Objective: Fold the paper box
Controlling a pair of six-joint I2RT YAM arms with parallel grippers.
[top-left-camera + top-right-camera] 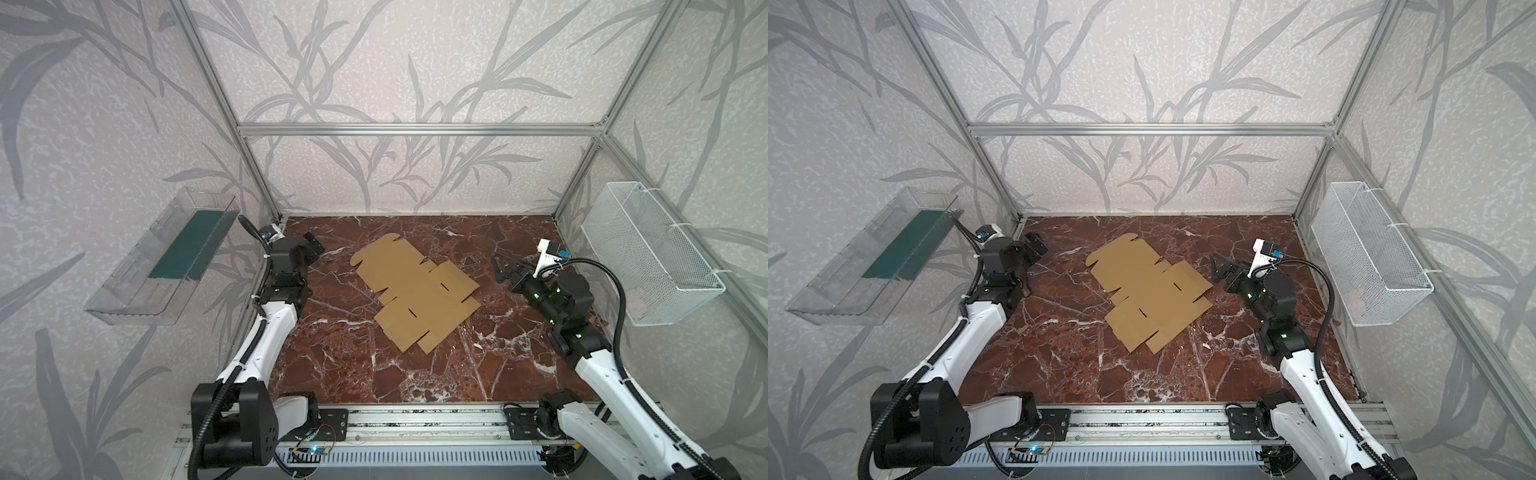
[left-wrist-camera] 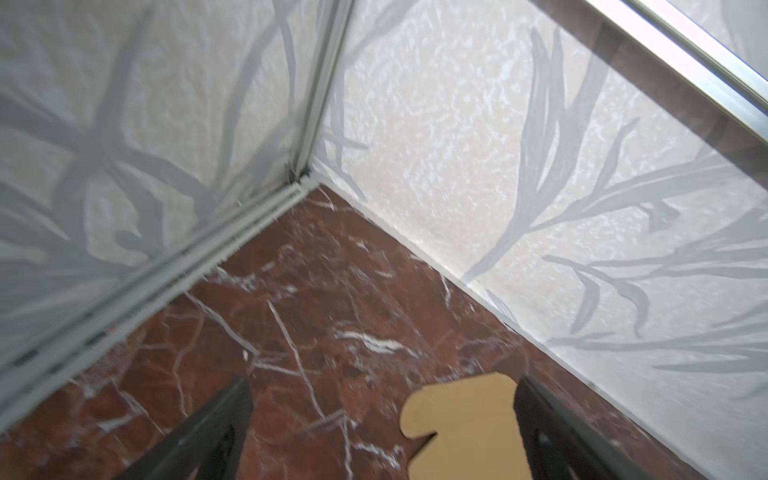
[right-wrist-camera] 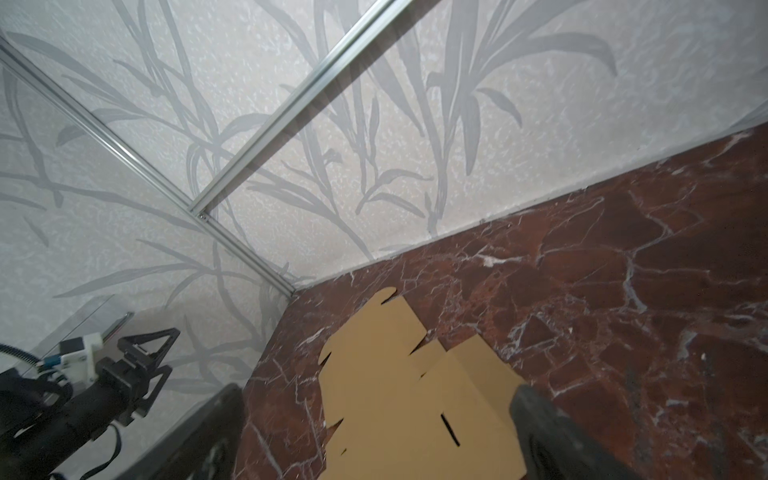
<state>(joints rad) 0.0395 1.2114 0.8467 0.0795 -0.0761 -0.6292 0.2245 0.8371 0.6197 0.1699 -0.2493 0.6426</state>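
The paper box (image 1: pixel 415 293), a flat tan cardboard sheet with flaps and slits, lies on the veined red-brown marble table (image 1: pixel 415 374) between the left gripper (image 1: pixel 314 245) and the right gripper (image 1: pixel 503 268), these 2 pincers spread apart, empty.

No legible text, labels or numbers in any view.
Flat tan-brown cardboard sheet (image 1: pixel 415 291) shows a plain, unprinted face. Small white camera module with blue patch (image 1: pixel 549 250) on the right arm and small circuit board with wires (image 1: pixel 311 451) at the front rail: any markings too small to read.
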